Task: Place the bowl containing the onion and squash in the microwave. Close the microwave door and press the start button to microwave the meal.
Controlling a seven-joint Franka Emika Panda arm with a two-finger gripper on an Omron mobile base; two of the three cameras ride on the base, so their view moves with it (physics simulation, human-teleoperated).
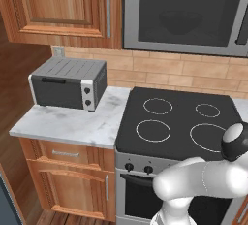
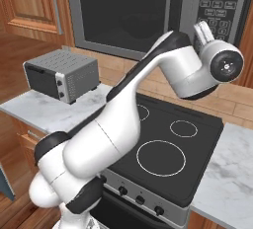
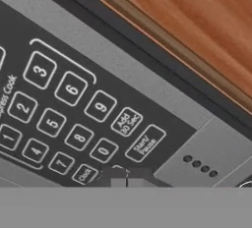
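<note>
Gripper point(image 2: 203, 30) (seemingly closed) — at microwave point(image 2: 148, 16) keypad point(image 3: 74, 119)

Shut microwave door point(image 1: 186, 10) above stove point(image 1: 177, 122)

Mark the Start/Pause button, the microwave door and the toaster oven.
Start/Pause button point(image 3: 144, 143), hand view: middle of its label.
microwave door point(image 1: 186, 10), left base view: dark glass window.
toaster oven point(image 1: 60, 91), left base view: front glass door.

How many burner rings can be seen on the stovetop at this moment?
4 in the left base view: back left, back right, front left, and front right, partly covered by the arm. None seems hidden.
</note>
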